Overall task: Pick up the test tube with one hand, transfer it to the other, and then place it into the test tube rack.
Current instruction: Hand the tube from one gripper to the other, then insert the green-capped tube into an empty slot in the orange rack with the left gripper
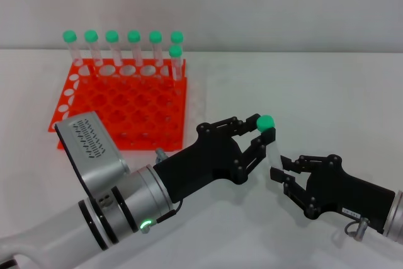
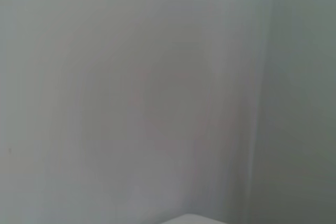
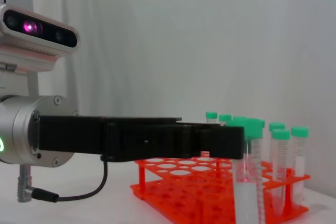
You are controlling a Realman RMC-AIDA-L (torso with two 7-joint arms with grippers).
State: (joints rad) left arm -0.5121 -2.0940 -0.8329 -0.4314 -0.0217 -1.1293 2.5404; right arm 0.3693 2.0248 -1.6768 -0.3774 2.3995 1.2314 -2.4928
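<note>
The test tube (image 1: 272,149), clear with a green cap, stands nearly upright above the table in front of the rack. My left gripper (image 1: 261,131), the black hand on the arm with the grey vented block, is closing around the tube just under the cap. Lower down, my right gripper (image 1: 281,169) pinches the tube's bottom part by the whitish label. The orange-red test tube rack (image 1: 126,113) lies behind and to the left. In the right wrist view the test tube (image 3: 245,192) rises beside the left gripper (image 3: 237,141), with the test tube rack (image 3: 173,184) behind. The left wrist view shows only blank wall.
Several green-capped tubes (image 1: 134,45) stand in the rack's back row, one more (image 1: 175,61) in the second row at its right end. The left forearm (image 1: 107,187) crosses the table in front of the rack. White tabletop lies to the right of the rack.
</note>
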